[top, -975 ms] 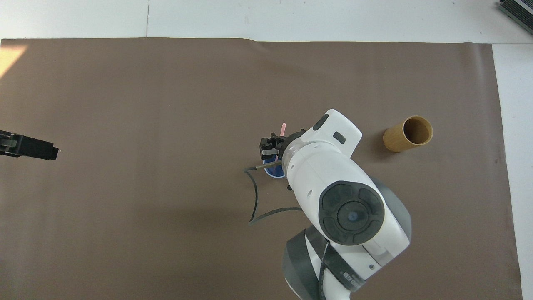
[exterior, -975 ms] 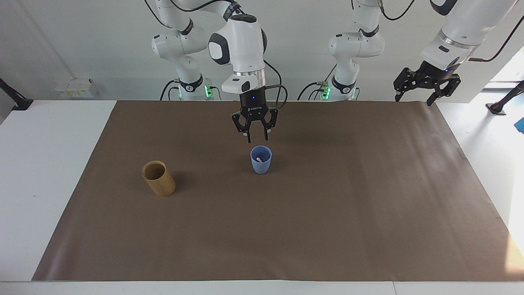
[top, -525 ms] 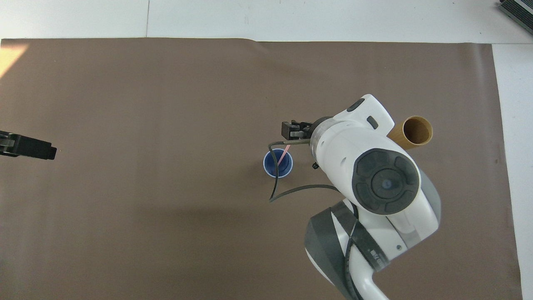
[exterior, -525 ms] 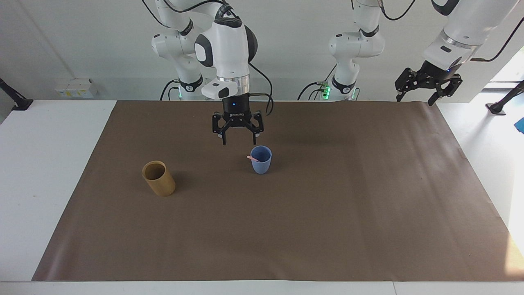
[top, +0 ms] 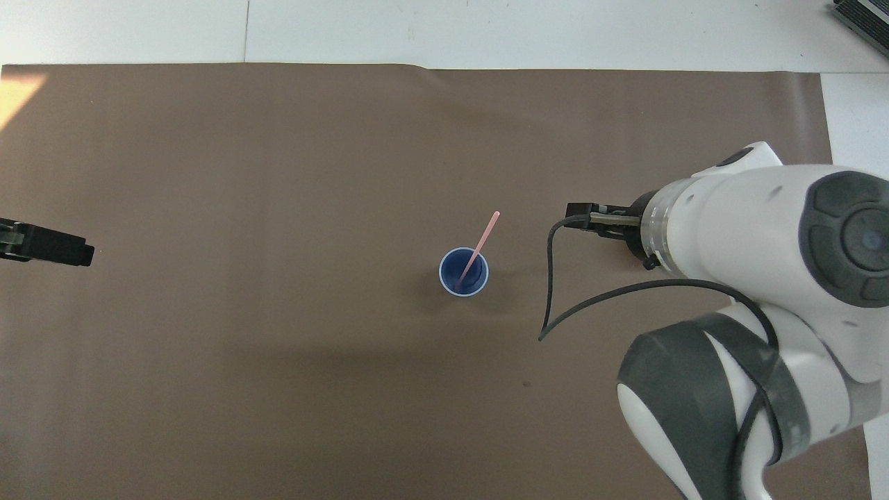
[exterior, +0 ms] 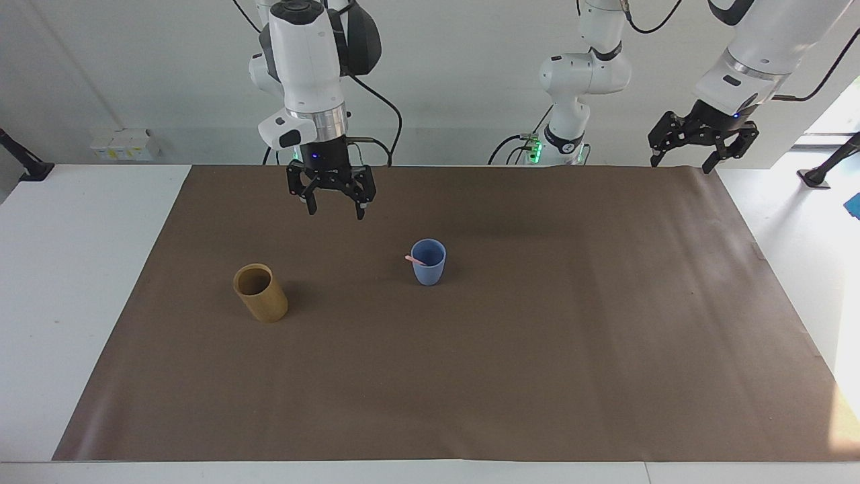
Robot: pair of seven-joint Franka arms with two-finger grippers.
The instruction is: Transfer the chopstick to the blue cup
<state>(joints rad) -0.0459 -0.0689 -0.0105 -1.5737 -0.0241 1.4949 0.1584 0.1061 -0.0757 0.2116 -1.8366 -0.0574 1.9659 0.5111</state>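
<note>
Toward the right arm's end of the brown paper mat [exterior: 470,376]: tall tan bamboo-coloured cylinder cup [exterior: 261,292], upright, apparently empty. Above the mat nearby, raised: right gripper [exterior: 332,211], released, fingers spread, grasping nothing. Mid-mat: small light-blue plastic tumbler [exterior: 428,262], upright, with thin pale pink chopstick [top: 479,248] standing inside, leaning on the rim, upper end poking out. Probably light, stiff, smooth and slippery; easily tipped cup. Best pinched on the exposed upper shaft, just above the rim. At the left arm's end, high: left gripper [exterior: 703,149], released, waiting.
</note>
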